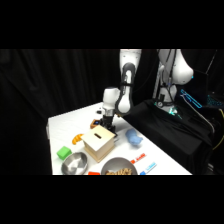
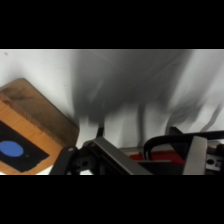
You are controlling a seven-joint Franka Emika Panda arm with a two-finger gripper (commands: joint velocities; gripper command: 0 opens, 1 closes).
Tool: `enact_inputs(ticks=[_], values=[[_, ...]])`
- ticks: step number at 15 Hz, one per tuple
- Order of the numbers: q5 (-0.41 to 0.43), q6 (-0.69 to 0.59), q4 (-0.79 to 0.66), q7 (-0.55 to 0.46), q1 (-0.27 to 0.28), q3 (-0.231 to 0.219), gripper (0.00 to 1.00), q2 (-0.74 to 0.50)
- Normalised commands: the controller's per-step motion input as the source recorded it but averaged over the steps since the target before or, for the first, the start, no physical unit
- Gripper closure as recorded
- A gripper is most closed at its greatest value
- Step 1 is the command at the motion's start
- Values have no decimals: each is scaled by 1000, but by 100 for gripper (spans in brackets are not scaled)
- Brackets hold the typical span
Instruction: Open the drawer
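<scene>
Drawer: part of the light-wood box (image 1: 99,143) standing near the front middle of the white table (image 1: 65,122); its front and handle could not be made out, nor whether it was slid out. Dark slot (image 1: 97,135) on the box top.

Gripper (image 1: 108,121): just behind the box's upper rear corner, low over the table; whether it touched the box could not be told. Jaws: wide open; nothing seen held. In the wrist view black linkage and a grey metal finger plate rose from the bottom edge.

Wrist view, left: a wooden corner (image 2: 30,125), with a dark patch bearing a blue spot (image 2: 11,149).

Around the box: orange piece (image 1: 77,138) and green block (image 1: 63,153) to its left; metal bowl (image 1: 75,163) in front; blue object (image 1: 133,136) to its right.
</scene>
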Motion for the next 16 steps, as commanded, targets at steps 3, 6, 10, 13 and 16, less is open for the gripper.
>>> enact_inputs(ticks=[3, 6, 10, 13, 16], values=[[-8, 343, -378, -70, -19, 60, 0, -154], [1, 303, -392, -38, -79, 87, 0, -147], [-20, 167, -317, -17, -143, 84, 0, -124], [-48, 96, -381, -12, -250, 131, 0, -208], [-52, 58, -371, -13, -244, 122, 0, -241]])
